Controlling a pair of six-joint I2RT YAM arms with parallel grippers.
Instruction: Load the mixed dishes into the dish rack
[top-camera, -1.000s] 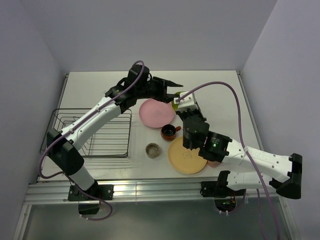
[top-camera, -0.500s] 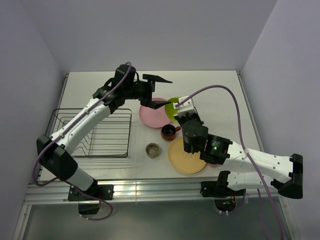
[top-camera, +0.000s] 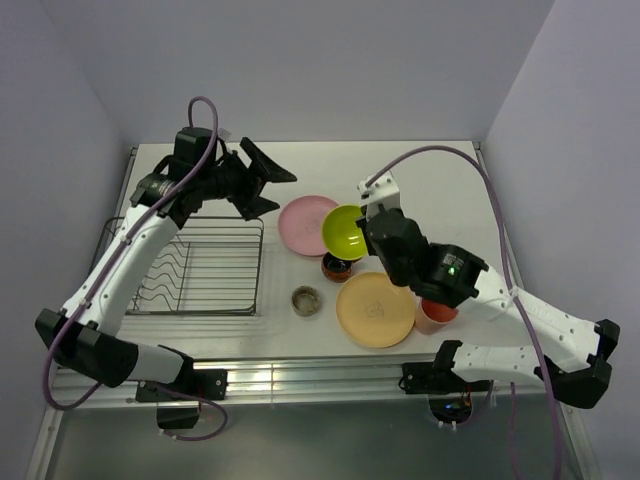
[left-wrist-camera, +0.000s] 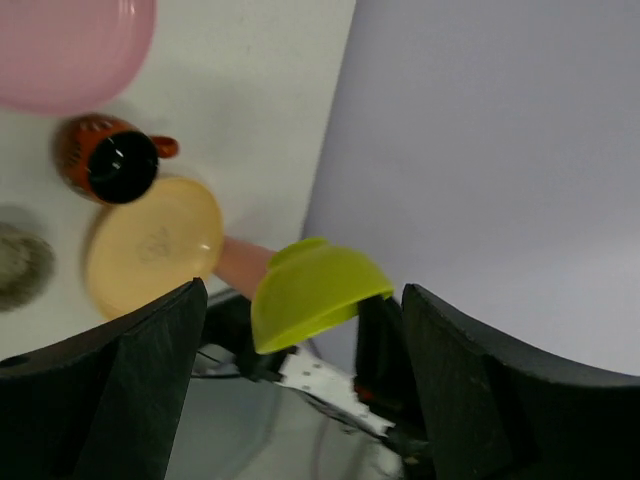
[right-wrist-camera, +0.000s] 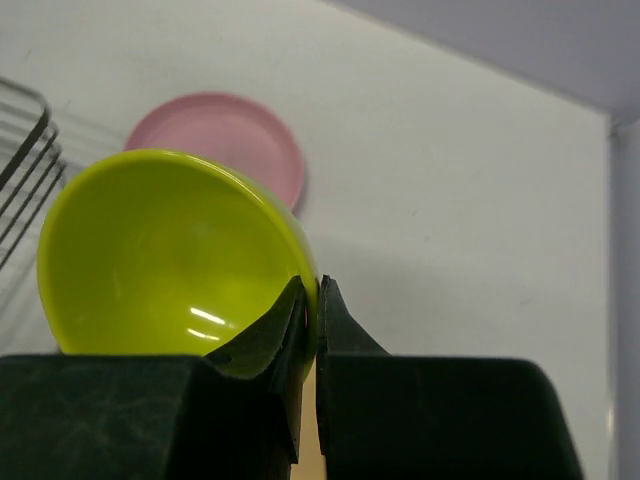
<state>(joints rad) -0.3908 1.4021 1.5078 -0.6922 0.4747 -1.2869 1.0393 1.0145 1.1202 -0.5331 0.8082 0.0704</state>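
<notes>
A: What's sitting in the rack (top-camera: 205, 268)?
B: Dark wire rack w/ wavy dividers and low sides, lying on the table's (top-camera: 440, 180) left side. Every dish is sitting outside it, to its right.

A: And the green bowl (top-camera: 343, 230)?
B: It's hanging tilted on edge off the table, above the gap btw the pink plate (top-camera: 305, 222) and the red-orange bowl (top-camera: 337, 266). The right gripper (right-wrist-camera: 310, 300) is pinching its rim tight, one finger inside, one outside. The inside is looking smooth and glossy.

A: Left gripper (top-camera: 286, 194)?
B: It's gaping wide, gripping nothing, hovering near the rack's far right corner.

A: Other dishes?
B: The flat, round yellow plate (top-camera: 375, 310) is lying near the front edge. The salmon cup (top-camera: 436, 316) is standing just beside it, and the tiny grey cup (top-camera: 306, 300) is on its other side, mottled inside.

A: Any diff btw cams?
B: The top cam is showing the green bowl's inside, while the left wrist cam is catching its outside. That cam is also showing the red-orange bowl's dark inside and stub handle. The grey cup is blurring there.
</notes>
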